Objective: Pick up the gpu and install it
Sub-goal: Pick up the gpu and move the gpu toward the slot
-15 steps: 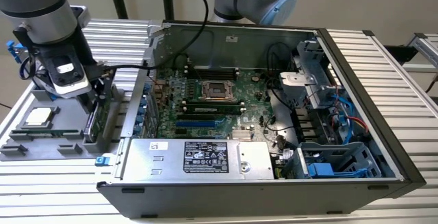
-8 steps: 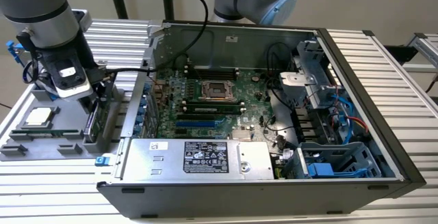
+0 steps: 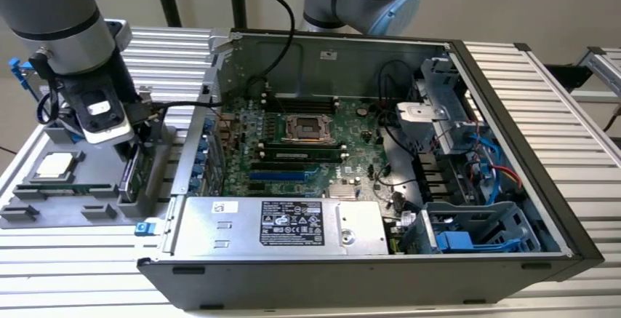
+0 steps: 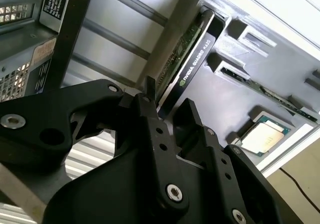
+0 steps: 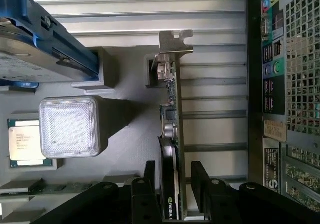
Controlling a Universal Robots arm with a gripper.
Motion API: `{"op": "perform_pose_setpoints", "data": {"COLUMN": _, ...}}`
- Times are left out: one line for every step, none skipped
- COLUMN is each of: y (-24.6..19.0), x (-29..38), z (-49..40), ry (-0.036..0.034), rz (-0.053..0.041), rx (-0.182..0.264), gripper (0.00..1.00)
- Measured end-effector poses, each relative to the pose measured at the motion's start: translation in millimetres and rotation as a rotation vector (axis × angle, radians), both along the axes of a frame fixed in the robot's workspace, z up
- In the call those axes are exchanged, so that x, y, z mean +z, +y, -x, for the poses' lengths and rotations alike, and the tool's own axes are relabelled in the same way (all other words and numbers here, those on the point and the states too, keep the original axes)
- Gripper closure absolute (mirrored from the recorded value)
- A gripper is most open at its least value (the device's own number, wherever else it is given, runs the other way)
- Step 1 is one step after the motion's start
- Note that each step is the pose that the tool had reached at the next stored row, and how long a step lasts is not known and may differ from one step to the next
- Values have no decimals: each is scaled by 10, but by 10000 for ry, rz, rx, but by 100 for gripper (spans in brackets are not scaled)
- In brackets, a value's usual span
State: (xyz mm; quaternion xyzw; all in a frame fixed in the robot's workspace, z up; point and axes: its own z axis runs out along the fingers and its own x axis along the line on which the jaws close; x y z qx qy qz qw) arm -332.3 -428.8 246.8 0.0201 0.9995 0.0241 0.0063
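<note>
The gpu (image 5: 172,109) stands on edge in a grey holder (image 3: 58,205) on the bench (image 3: 78,274), left side of the exterior view, outside the case. There's white lettering on its black cooler (image 4: 197,59). The gripper (image 5: 174,165) is spread, one finger either side of the card.

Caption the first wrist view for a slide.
The gripper flanks the gpu, on edge in its grey holder beside the computer case.

Robotics lab workcell — ribbed aluminium worktop (image 3: 543,100), open PC case (image 3: 339,56) just beside the end effector (image 5: 174,170), grey parts fixture (image 5: 127,154) beneath it holding a loose CPU (image 3: 54,167), arm's blue-capped joint (image 3: 388,1) beyond the case.
</note>
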Motion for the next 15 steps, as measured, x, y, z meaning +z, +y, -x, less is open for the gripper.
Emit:
{"op": "perform_pose_setpoints", "data": {"y": 0, "x": -8, "z": 0, "ry": 0, "rz": 0, "rx": 0, "gripper": 0}}
{"op": "perform_pose_setpoints", "data": {"y": 0, "x": -16, "z": 0, "ry": 3, "rz": -1, "rx": 0, "gripper": 0}}
{"op": "perform_pose_setpoints", "data": {"y": 0, "x": -23, "z": 1, "ry": 12, "rz": 0, "rx": -1, "gripper": 0}}
{"op": "perform_pose_setpoints", "data": {"y": 0, "x": -30, "z": 0, "ry": 18, "rz": 0, "rx": -1, "gripper": 0}}
{"op": "perform_pose_setpoints", "data": {"y": 0, "x": -36, "z": 0, "ry": 22, "rz": 0, "rx": -1, "gripper": 0}}
{"op": "perform_pose_setpoints", "data": {"y": 0, "x": -43, "z": 1, "ry": 24, "rz": 0, "rx": -1, "gripper": 0}}
{"op": "perform_pose_setpoints", "data": {"y": 0, "x": -50, "z": 1, "ry": 26, "rz": -1, "rx": 0, "gripper": 0}}
{"op": "perform_pose_setpoints", "data": {"y": 0, "x": -57, "z": 1, "ry": 26, "rz": -1, "rx": 0, "gripper": 0}}
{"op": "perform_pose_setpoints", "data": {"y": 0, "x": -64, "z": 1, "ry": 27, "rz": 0, "rx": -1, "gripper": 0}}
{"op": "perform_pose_setpoints", "data": {"y": 0, "x": -71, "z": 1, "ry": 28, "rz": 0, "rx": 0, "gripper": 0}}
{"op": "perform_pose_setpoints", "data": {"y": 0, "x": -76, "z": 1, "ry": 28, "rz": 0, "rx": -1, "gripper": 0}}
{"op": "perform_pose_setpoints", "data": {"y": 0, "x": -78, "z": 1, "ry": 31, "rz": 2, "rx": 0, "gripper": 0}}
{"op": "perform_pose_setpoints", "data": {"y": 0, "x": -78, "z": 1, "ry": 32, "rz": 2, "rx": 0, "gripper": 0}}
{"op": "perform_pose_setpoints", "data": {"y": 0, "x": -78, "z": 1, "ry": 31, "rz": 2, "rx": -1, "gripper": 0}}
{"op": "perform_pose_setpoints", "data": {"y": 0, "x": -79, "z": 1, "ry": 30, "rz": 1, "rx": 0, "gripper": 0}}
